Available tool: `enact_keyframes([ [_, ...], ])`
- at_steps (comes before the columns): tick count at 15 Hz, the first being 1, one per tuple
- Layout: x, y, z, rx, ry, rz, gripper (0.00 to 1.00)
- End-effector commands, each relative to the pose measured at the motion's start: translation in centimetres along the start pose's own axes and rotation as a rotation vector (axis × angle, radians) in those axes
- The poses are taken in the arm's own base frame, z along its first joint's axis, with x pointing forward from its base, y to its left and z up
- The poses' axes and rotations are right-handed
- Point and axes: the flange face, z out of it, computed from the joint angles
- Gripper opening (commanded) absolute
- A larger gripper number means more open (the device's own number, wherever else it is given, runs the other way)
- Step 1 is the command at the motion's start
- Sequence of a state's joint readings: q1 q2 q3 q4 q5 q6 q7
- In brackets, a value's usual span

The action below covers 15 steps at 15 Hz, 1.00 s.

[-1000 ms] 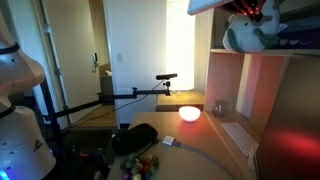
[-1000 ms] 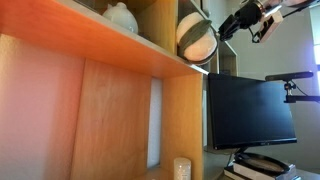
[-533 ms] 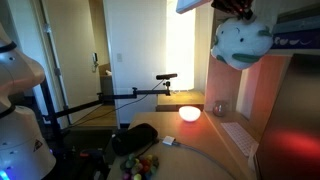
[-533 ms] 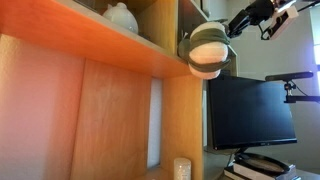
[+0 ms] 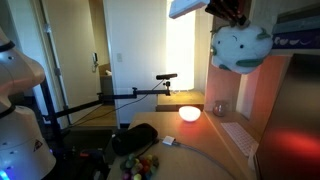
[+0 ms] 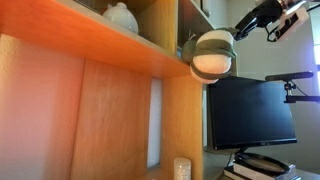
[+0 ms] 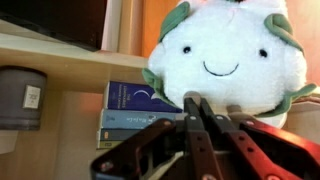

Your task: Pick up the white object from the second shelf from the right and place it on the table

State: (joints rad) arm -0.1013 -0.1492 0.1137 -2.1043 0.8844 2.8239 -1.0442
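The white object (image 5: 238, 47) is a round plush with a smiling face and green leaves, hanging in the air just outside the wooden shelving unit (image 6: 120, 55). My gripper (image 5: 231, 17) is shut on its upper edge, and the plush dangles below it. In an exterior view the white object (image 6: 213, 55) hangs in front of the shelf's end, with the gripper (image 6: 234, 32) reaching in from the right. In the wrist view the fingers (image 7: 197, 112) are pressed together on the plush (image 7: 228, 55). The table (image 5: 203, 135) lies far below.
A glowing lamp (image 5: 189, 113) and a keyboard (image 5: 238, 136) sit on the table. Another white thing (image 6: 122, 17) stands on a shelf. A black monitor (image 6: 250, 108) is below the gripper. Stacked books (image 7: 140, 116) and a grey cylinder (image 7: 20, 96) sit in the shelves.
The plush has come out of the shelf compartment with my gripper, moving away from the shelf and a little lower. The grip stayed shut.
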Motion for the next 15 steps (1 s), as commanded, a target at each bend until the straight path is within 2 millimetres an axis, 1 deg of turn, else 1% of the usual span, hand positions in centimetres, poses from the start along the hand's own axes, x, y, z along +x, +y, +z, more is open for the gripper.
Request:
enact_keyframes([
  [1, -1.1, -1.0, -2.7, -0.022, 0.056, -0.032, 0.02],
  [6, -2.8, -1.4, -5.2, -0.025, 0.119, -0.057, 0.02],
  [12, -4.8, -1.0, -6.4, -0.025, 0.142, -0.062, 0.02],
  [15, -5.7, -1.4, -7.0, -0.026, 0.15, -0.076, 0.02],
])
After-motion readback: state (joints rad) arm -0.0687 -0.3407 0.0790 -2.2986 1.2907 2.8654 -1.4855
